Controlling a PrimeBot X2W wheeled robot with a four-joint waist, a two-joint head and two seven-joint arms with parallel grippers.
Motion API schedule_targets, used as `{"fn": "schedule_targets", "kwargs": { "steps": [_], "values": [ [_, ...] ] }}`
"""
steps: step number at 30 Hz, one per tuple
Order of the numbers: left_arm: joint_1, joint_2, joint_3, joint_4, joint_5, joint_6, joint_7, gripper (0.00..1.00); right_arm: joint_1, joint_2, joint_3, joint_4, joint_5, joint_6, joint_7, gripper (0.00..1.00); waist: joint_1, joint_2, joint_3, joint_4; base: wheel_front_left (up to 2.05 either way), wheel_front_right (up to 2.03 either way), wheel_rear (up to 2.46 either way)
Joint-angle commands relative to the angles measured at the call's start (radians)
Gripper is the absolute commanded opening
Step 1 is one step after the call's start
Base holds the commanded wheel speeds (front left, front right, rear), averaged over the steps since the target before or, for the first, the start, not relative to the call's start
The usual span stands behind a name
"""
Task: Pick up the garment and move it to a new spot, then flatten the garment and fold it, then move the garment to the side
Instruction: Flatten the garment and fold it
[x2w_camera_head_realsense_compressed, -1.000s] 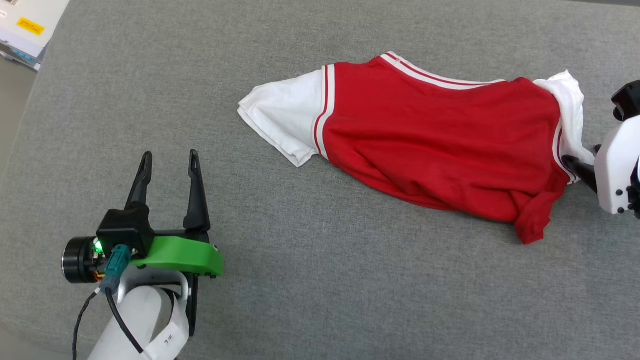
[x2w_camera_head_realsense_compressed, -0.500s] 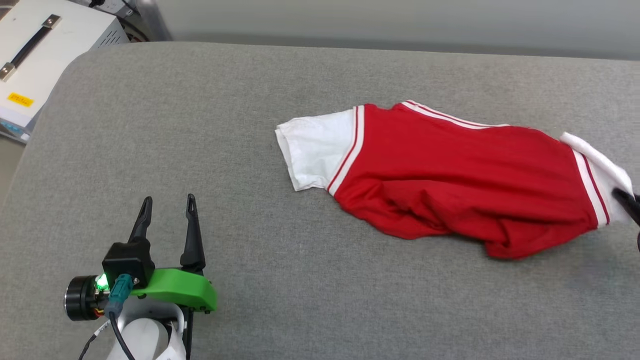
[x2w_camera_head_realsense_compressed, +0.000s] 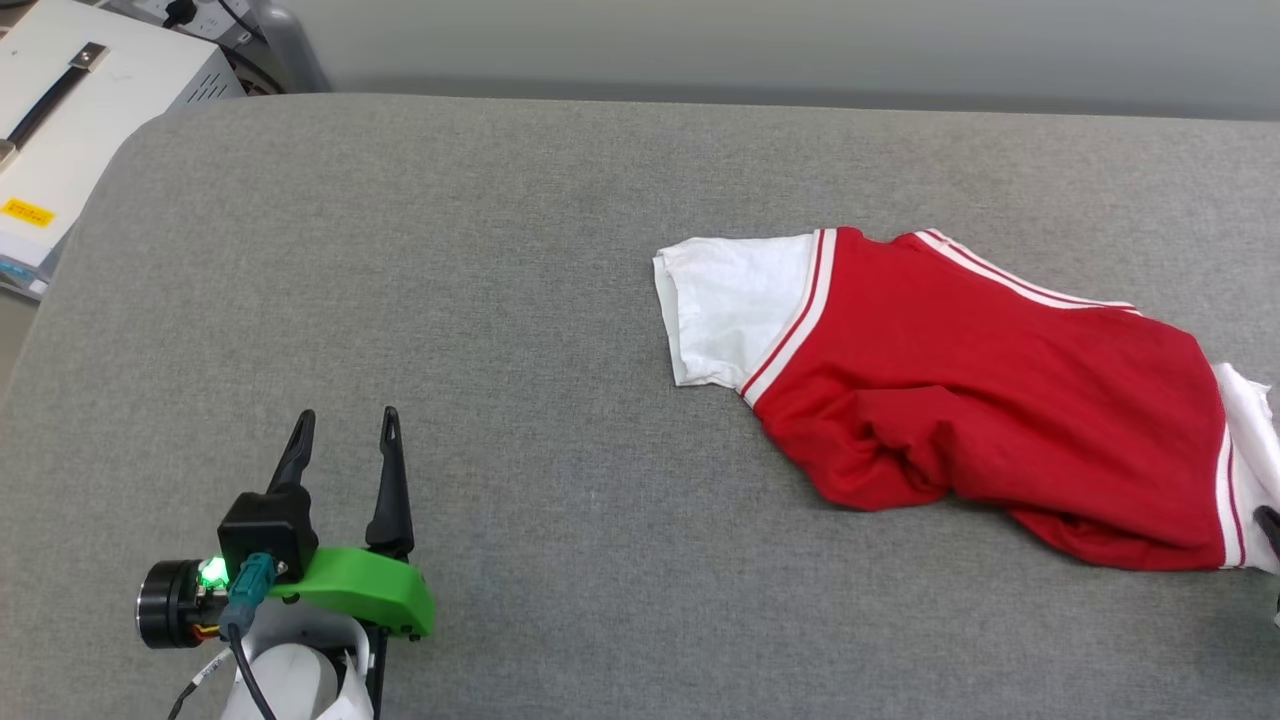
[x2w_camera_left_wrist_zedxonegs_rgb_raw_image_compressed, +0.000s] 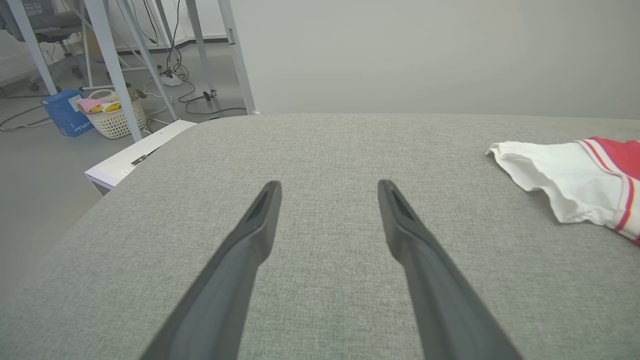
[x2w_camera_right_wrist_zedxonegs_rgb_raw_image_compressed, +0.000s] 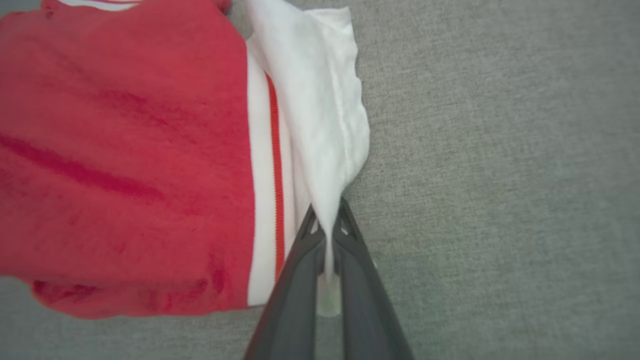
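Head view, left to right: a white case (x2w_camera_head_realsense_compressed: 70, 110) is sitting beside the far left corner of the grey padded surface (x2w_camera_head_realsense_compressed: 500, 300), my left gripper (x2w_camera_head_realsense_compressed: 347, 420) is hovering over the near left of that surface with its fingers spread and nothing between them, and the garment (x2w_camera_head_realsense_compressed: 980, 400) is lying crumpled across the right half, well apart from that gripper, one white sleeve pointing left. Right wrist view: my right gripper (x2w_camera_right_wrist_zedxonegs_rgb_raw_image_compressed: 327, 214) is pinching the other white sleeve (x2w_camera_right_wrist_zedxonegs_rgb_raw_image_compressed: 320, 100) between fingers pressed together, at the garment's right end.
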Motion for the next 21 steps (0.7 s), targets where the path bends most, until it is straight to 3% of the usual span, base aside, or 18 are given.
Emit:
{"fn": "schedule_targets", "kwargs": {
  "steps": [1,12,15,21],
  "values": [
    [-0.007,0.0,0.007,0.005,0.012,-0.005,-0.006,1.0,-0.005,0.003,-0.008,0.005,-0.028,-0.001,-0.033,1.0,0.0,0.0,-0.01,-0.009,0.0,0.0,0.0],
    [-0.11,0.067,0.001,-0.006,0.018,-0.07,0.029,1.0,-0.063,0.093,-0.174,-0.081,-0.295,-0.001,-0.303,1.0,0.0,0.0,-0.035,-0.079,0.0,0.0,0.0],
    [-0.167,0.081,-0.002,-0.018,0.003,-0.1,0.052,1.0,-0.061,0.146,-0.247,-0.169,-0.396,-0.001,-0.324,1.0,0.0,0.0,-0.025,-0.093,0.0,0.0,0.0],
    [-0.334,0.112,-0.019,-0.009,-0.026,-0.175,0.129,1.0,0.004,0.316,-0.369,-0.445,-0.618,-0.001,-0.33,1.0,0.0,0.0,0.016,-0.117,0.0,0.0,0.0]
  ]
}}
